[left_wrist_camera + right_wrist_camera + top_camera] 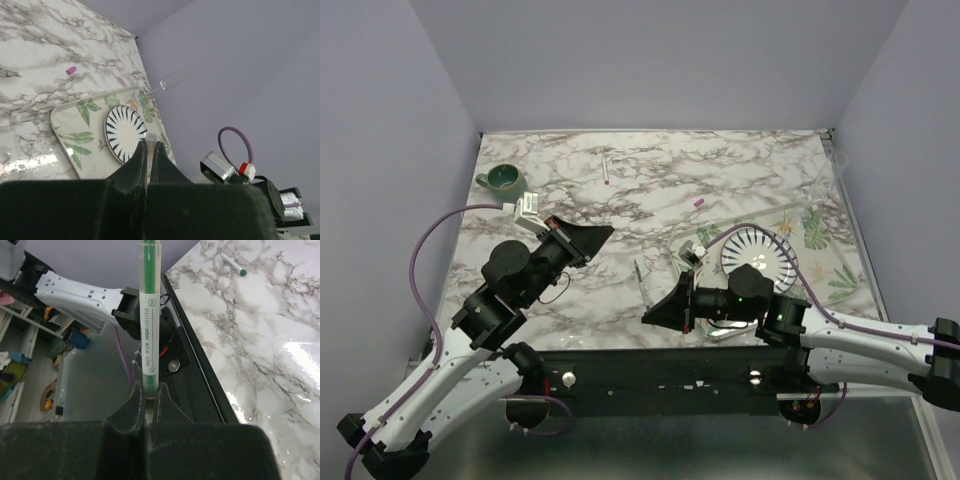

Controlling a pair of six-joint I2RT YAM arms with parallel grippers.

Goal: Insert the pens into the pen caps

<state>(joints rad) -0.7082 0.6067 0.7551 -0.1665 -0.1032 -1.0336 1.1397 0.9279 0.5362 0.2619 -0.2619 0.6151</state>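
Inside the right gripper (150, 389), the green pen (149, 315) juts outward.

A green highlighter (149, 305) stands pinched by its lower end in the right gripper (148, 390). A small translucent cap (151, 135) sits in the left gripper (150, 143). A green-tipped pen (233, 263), a red-tipped pen (606, 168) and a pink cap (699, 202) lie apart on the marble tabletop (770, 170).

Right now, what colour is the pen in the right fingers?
Green-cored clear highlighter pen; right wrist view shows it best.
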